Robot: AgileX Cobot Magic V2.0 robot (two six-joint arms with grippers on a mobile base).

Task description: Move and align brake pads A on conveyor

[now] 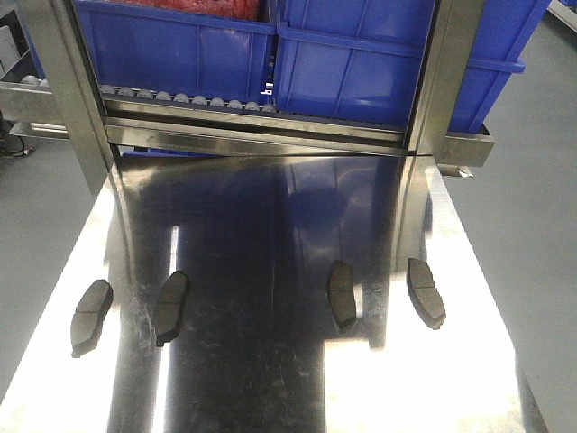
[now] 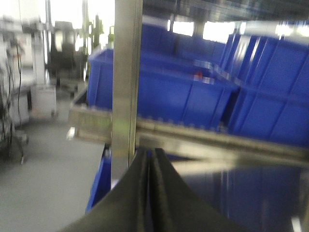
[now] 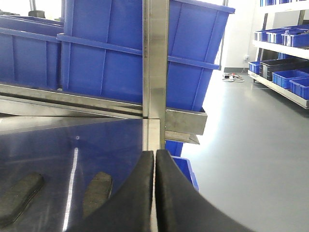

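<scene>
Shiny steel tabletop [image 1: 270, 388] fills the front view, mirroring the blue bins [image 1: 361, 72] that sit on a roller rack [image 1: 180, 97] behind it; steel posts [image 1: 451, 72] frame the rack, grey floor [image 1: 541, 225] on both sides. Flat on the steel, in a loose row across it: far-left brake pad [image 1: 92, 316], inner-left brake pad [image 1: 171, 308], inner-right brake pad [image 1: 343, 294], far-right brake pad [image 1: 425, 291]. Left two are near each other, right two near each other, with a wide gap between the pairs; none touch. All lie lengthwise front to back. Left pair's far ends lean right, right pair's lean left. Left gripper [image 2: 149, 153], in a blurry wrist view, has its fingers pressed together with nothing between them, facing a post and bins. Right gripper [image 3: 154, 155] also has its fingers pressed together, holding nothing; its wrist view shows two pads on the steel to the left of the fingers, side by side and apart.
</scene>
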